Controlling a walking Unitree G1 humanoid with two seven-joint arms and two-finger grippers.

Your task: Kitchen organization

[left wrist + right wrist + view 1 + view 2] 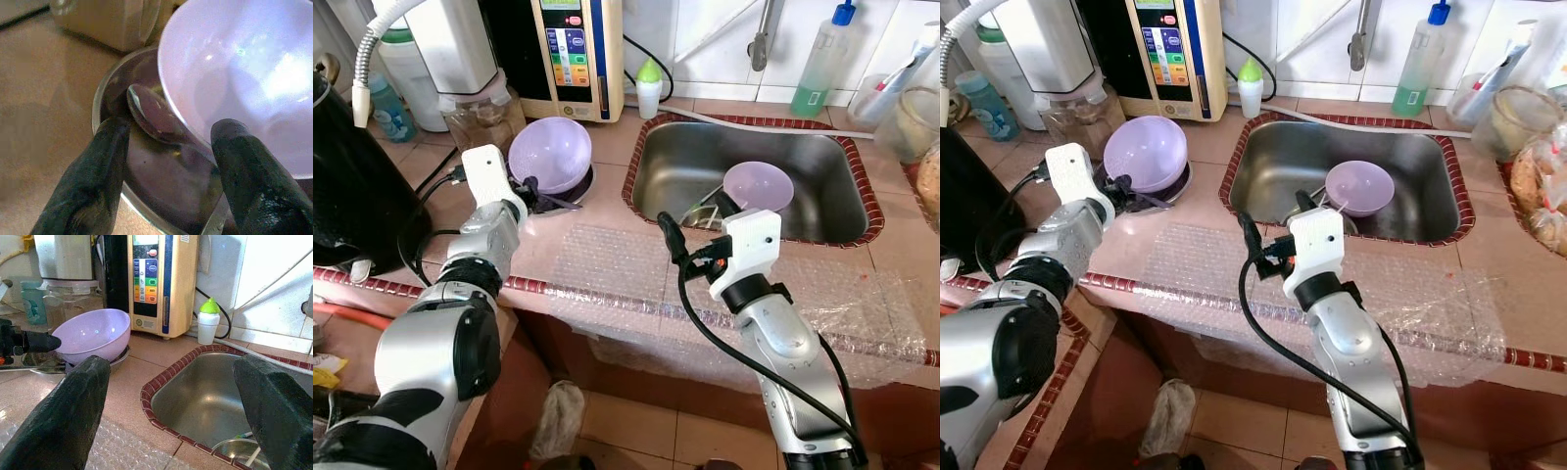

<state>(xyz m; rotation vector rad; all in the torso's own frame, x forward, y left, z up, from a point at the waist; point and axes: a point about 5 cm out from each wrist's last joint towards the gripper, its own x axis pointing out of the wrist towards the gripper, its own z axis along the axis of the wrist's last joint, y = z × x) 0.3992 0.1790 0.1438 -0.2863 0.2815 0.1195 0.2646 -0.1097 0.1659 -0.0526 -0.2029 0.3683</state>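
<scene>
Crowding the tilted lavender bowl: water dispenser, glass jar.

Both eye views look down from the head at the tabletop and sink. The left wrist view sits very close to the purple bowl; the right wrist view faces it across the tabletop.
</scene>
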